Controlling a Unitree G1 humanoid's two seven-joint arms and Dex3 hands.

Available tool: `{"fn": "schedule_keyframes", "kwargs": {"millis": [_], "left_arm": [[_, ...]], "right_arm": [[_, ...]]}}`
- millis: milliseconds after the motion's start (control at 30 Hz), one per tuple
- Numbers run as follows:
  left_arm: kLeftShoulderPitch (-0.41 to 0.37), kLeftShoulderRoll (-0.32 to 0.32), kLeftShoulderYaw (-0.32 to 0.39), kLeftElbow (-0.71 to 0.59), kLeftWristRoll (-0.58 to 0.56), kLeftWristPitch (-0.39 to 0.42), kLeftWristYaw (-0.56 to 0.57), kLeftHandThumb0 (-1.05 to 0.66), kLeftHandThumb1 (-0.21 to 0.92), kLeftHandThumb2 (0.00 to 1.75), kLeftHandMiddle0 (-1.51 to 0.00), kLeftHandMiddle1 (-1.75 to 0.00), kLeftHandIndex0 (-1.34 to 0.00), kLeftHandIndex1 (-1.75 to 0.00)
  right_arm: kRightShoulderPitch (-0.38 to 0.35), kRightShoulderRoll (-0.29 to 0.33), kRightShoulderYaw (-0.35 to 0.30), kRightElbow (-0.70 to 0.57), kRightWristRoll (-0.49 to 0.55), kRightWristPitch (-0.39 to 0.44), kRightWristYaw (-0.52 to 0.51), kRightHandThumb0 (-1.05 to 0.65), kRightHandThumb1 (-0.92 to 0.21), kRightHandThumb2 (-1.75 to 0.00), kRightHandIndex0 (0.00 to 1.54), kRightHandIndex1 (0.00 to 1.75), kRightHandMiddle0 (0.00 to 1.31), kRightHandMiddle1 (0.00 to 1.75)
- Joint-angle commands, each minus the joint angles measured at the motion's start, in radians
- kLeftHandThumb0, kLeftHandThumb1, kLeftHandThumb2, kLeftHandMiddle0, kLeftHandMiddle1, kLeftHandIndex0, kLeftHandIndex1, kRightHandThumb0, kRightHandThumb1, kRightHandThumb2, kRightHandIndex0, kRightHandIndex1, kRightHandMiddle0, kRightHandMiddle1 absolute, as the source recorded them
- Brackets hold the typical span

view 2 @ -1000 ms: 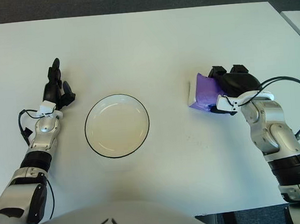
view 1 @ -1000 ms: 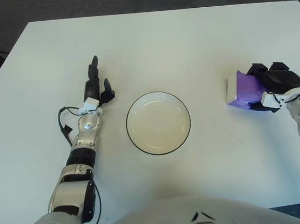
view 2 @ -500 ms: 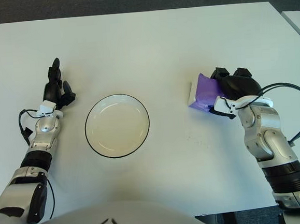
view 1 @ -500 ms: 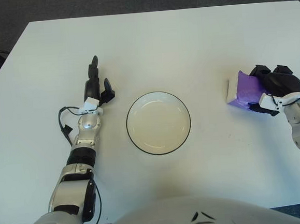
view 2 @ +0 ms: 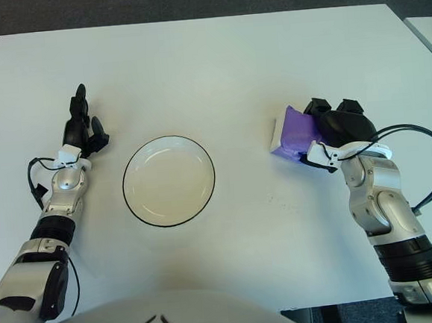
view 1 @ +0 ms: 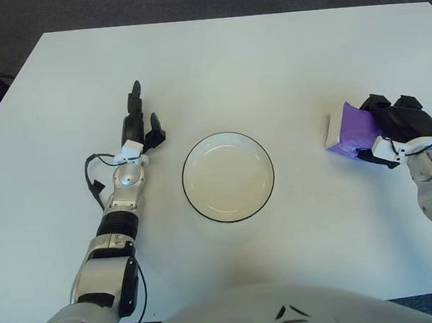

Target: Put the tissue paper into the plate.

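Note:
A purple and white tissue pack (view 2: 292, 134) sits on the white table at the right. My right hand (view 2: 335, 128) is closed around the pack's right side, black fingers curled over its top and under its near edge. The white plate (view 2: 169, 181) with a thin black rim stands near the table's middle, with nothing in it, well left of the pack. My left hand (view 2: 80, 130) shows left of the plate, fingers stretched out and holding nothing.
The white table (view 1: 216, 64) reaches a dark floor at the far edge. A black cable (view 2: 427, 175) loops off my right forearm near the table's right edge. My own grey torso fills the bottom of both views.
My right forearm has swung closer in and more upright, with the hand staying on the tissue pack, which has barely shifted. The left arm and plate have not moved.

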Motion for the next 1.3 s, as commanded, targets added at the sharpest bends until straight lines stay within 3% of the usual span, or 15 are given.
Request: {"fn": "schedule_keyframes", "kwargs": {"millis": [0, 233, 433, 667, 1067, 1267], "left_arm": [[0.127, -0.051, -0.016, 0.127, 0.013, 0.020, 0.006, -0.86, 0.92, 0.99, -0.02, 0.00, 0.00, -0.06], [0.122, -0.047, -0.020, 0.139, 0.022, 0.019, 0.012, -0.86, 0.92, 0.99, -0.01, 0.00, 0.00, -0.05], [0.120, -0.047, -0.022, 0.148, 0.024, 0.008, 0.013, -0.88, 0.92, 1.01, 0.00, 0.00, 0.00, -0.04], [0.116, -0.047, -0.024, 0.156, 0.023, 0.004, 0.010, -0.88, 0.92, 1.02, 0.00, 0.00, 0.00, -0.04], [0.122, -0.049, -0.028, 0.134, 0.024, 0.006, 0.010, -0.87, 0.92, 1.03, -0.02, -0.01, 0.00, -0.07], [0.126, -0.044, -0.032, 0.128, 0.030, 0.014, 0.012, -0.86, 0.92, 1.03, -0.02, -0.01, 0.00, -0.09]], "right_arm": [[-0.021, 0.004, -0.021, 0.042, 0.038, -0.054, -0.026, -0.21, -0.35, -1.20, 1.21, 1.75, 0.98, 1.75], [-0.075, 0.022, -0.061, 0.022, 0.110, -0.100, -0.027, -0.20, -0.33, -1.24, 1.24, 1.75, 1.05, 1.75], [-0.147, 0.049, -0.073, -0.126, 0.144, -0.020, 0.058, -0.20, -0.33, -1.25, 1.28, 1.75, 1.06, 1.75], [-0.186, 0.081, -0.086, -0.221, 0.151, 0.021, 0.082, -0.20, -0.34, -1.24, 1.28, 1.75, 1.04, 1.75], [-0.288, 0.136, -0.038, -0.275, 0.139, 0.058, 0.100, -0.17, -0.34, -1.22, 1.29, 1.75, 1.01, 1.75], [-0.333, 0.191, -0.003, -0.315, 0.190, 0.075, 0.141, -0.13, -0.33, -1.23, 1.31, 1.75, 1.01, 1.75]]}}
